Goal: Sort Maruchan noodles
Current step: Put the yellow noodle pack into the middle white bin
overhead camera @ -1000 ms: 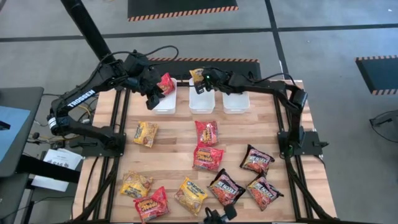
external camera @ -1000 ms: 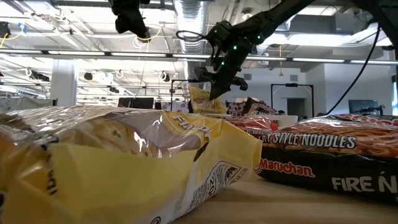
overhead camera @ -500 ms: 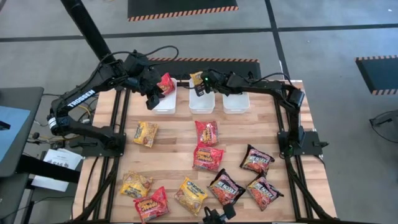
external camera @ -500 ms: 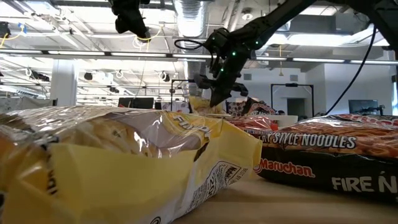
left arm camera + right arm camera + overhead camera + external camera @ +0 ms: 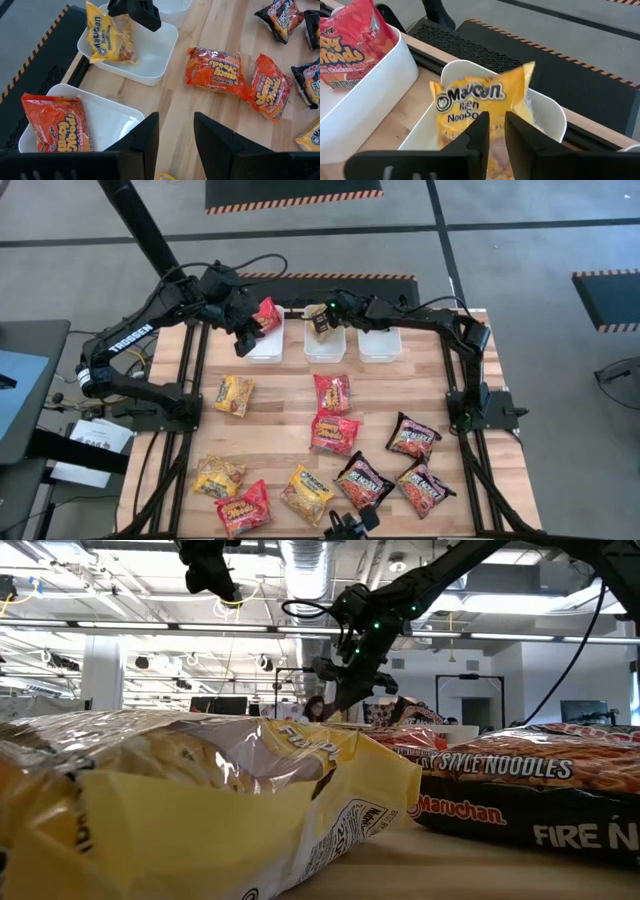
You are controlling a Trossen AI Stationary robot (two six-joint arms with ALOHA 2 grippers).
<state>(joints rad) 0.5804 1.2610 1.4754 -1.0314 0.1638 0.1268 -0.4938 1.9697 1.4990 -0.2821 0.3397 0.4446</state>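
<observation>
Wooden slat tabletop (image 5: 390, 395) is framed by dark rails, with grey floor all around it. Three white tubs are lined up along the far edge: left tub (image 5: 263, 345), middle tub (image 5: 325, 345) and right tub (image 5: 380, 345).

Right gripper (image 5: 322, 317) is parked over the middle tub, fingers set a narrow gap apart. A yellow Maruchan packet (image 5: 482, 102) is seen just past those fingers, tilted against the tub's far wall, and whether it's gripped or touched can't be told. Same packet (image 5: 111, 35) is visible in the left wrist view, leaning inside the tub.

Left gripper (image 5: 247, 332) is held above the left tub, fingers partly apart with nothing between them. A red packet (image 5: 55, 125) is propped against that tub's far end.

Rest of the noodles are scattered on the wood: a yellow one (image 5: 234, 395) on the left, two red ones (image 5: 332, 392) (image 5: 335, 433) mid-table, and a dark packet (image 5: 413, 437) to the right. Along the near edge are found yellow (image 5: 218, 476), red (image 5: 244, 507), yellow (image 5: 307, 493), dark (image 5: 364, 480) and dark (image 5: 424, 487) packets.
</observation>
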